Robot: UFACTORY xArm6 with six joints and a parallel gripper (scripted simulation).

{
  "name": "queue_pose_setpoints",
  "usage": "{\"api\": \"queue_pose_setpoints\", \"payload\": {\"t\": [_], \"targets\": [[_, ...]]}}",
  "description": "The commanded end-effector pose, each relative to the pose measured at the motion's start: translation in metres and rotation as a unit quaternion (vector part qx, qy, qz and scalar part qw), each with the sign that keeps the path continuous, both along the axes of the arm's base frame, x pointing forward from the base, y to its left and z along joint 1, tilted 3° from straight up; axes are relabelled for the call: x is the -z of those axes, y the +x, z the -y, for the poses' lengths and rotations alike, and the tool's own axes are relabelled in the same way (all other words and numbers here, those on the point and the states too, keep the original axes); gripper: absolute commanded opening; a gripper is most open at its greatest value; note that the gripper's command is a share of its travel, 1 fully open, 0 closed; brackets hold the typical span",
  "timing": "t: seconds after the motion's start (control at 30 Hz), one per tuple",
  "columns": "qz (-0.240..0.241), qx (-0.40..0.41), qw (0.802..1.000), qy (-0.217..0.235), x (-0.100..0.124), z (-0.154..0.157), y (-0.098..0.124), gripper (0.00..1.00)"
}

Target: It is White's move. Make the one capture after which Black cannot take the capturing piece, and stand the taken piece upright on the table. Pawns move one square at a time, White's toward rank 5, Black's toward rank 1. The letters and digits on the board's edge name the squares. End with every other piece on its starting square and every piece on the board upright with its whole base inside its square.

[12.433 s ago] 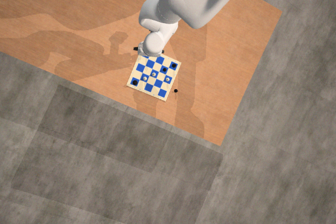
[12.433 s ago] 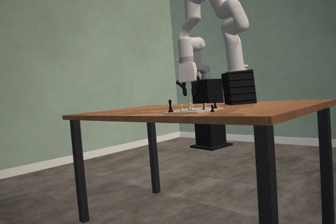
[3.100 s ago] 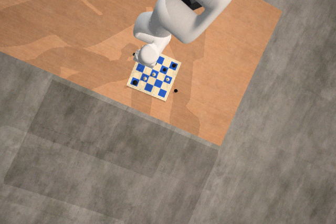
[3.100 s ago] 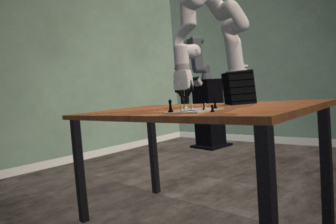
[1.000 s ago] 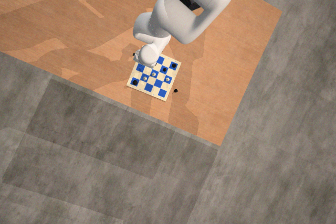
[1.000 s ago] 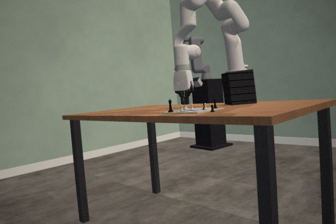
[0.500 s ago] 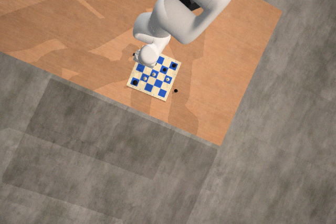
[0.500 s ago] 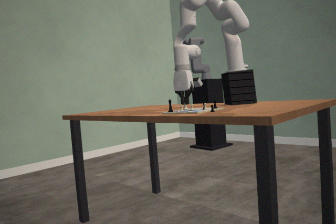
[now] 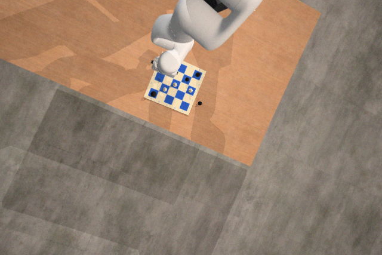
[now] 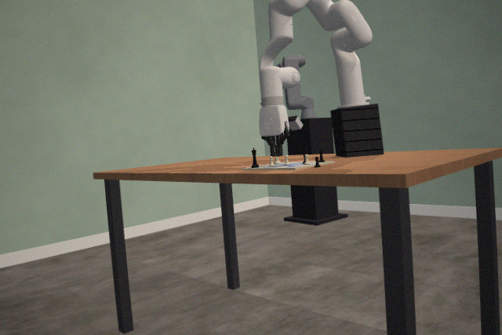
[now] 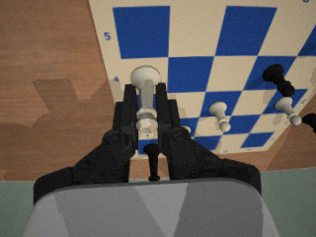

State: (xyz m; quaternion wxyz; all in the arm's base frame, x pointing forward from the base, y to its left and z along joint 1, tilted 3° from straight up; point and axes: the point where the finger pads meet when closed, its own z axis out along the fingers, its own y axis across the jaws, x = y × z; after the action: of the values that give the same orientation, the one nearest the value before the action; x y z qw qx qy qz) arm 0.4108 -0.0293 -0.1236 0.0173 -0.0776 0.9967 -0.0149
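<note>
My gripper [image 10: 276, 155] [image 11: 146, 97] is shut on a tall white piece [image 11: 145, 74] [image 10: 277, 160], which is upright at a4 on the board [image 9: 177, 109] [image 11: 110, 54]; whether its base touches is unclear. White pawns stand on b2 [image 9: 165, 89], c3 [image 9: 175, 84] [image 11: 217, 107] and e3 [image 9: 190, 90] [image 11: 285, 105]. The black king [image 9: 153, 94] [image 10: 254, 158] [image 11: 152, 149] stands on a1. Black pieces stand on d4 [image 9: 187, 79] [image 11: 273, 73] and e5 [image 9: 197, 74]. A black pawn [image 9: 199, 103] [image 10: 317, 162] stands upright on the table beside the board. In the top view the gripper hides the fingers and a4.
The wooden table [image 9: 234, 128] [image 10: 182, 169] extends around the board, with its front edge below the board in the top view. The arm passes over the board's back-left corner. A second, grey arm [image 10: 297, 92] stands behind on a dark pedestal.
</note>
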Motion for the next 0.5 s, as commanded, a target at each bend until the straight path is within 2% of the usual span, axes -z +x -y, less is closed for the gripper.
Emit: {"api": "queue_pose_setpoints", "payload": {"t": [0.0, 0.23, 0.27, 0.33, 0.37, 0.43, 0.47], "targets": [[0.002, 0.000, 1.000, 0.000, -0.0010, 0.0001, 0.0014, 0.00], [0.002, 0.000, 1.000, 0.000, -0.0010, 0.0001, 0.0014, 0.00], [0.002, 0.000, 1.000, 0.000, -0.0010, 0.0001, 0.0014, 0.08], [0.002, 0.000, 1.000, 0.000, -0.0010, 0.0001, 0.0014, 0.08], [0.002, 0.000, 1.000, 0.000, -0.0010, 0.0001, 0.0014, 0.17], [0.002, 0.000, 1.000, 0.000, -0.0010, 0.0001, 0.0014, 0.17], [0.002, 0.000, 1.000, 0.000, -0.0010, 0.0001, 0.0014, 0.25]]}}
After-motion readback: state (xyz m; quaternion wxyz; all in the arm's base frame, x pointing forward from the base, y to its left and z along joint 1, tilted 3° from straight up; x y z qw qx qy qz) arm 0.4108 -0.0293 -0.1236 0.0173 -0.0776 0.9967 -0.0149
